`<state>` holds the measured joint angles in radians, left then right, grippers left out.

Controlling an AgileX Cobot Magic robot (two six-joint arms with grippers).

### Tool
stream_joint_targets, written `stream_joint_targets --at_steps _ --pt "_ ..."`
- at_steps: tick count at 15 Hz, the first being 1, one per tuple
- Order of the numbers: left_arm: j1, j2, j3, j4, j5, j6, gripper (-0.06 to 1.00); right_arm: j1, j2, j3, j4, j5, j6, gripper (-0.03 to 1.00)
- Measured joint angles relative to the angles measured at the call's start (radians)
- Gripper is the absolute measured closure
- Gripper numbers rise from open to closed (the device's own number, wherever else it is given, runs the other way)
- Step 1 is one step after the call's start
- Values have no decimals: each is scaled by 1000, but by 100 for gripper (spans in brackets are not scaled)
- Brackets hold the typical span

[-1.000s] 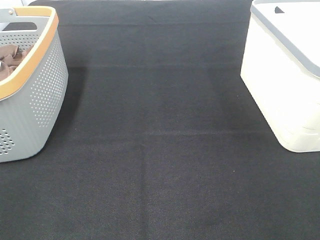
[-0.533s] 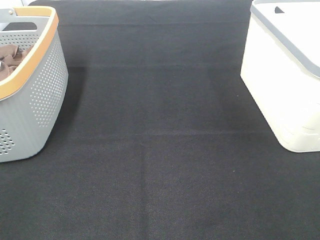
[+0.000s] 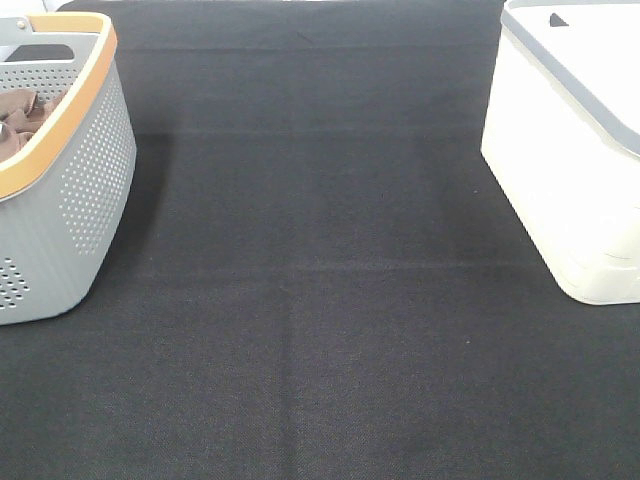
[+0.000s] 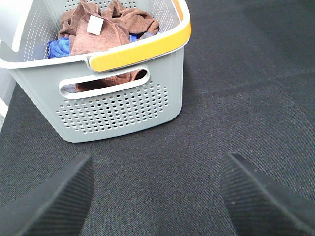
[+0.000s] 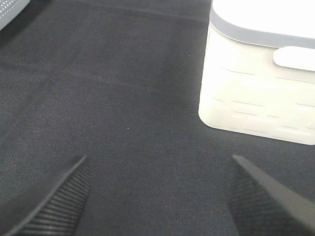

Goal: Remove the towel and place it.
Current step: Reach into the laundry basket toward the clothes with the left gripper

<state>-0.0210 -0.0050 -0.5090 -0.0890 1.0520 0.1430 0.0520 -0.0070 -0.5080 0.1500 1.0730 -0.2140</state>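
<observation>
Lying bunched inside grey perforated basket beside blue cloth, brown towel, basket on black mat, left gripper spread wide, holding nothing, facing basket, right gripper spread wide, holding nothing, near white bin

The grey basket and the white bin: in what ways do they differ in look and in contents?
The grey basket has perforated walls; the white bin has solid walls. The grey basket has an orange rim, the white bin a grey one. The grey basket holds a brown towel; no contents show in the white bin. Both stand on the black cloth, and each has a slot handle.
</observation>
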Motion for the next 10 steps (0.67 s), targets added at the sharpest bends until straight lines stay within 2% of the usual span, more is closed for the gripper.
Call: stream_joint_targets --at_steps 10 --pt "0 0 0 0 0 0 25 0 0 0 0 0 0 24"
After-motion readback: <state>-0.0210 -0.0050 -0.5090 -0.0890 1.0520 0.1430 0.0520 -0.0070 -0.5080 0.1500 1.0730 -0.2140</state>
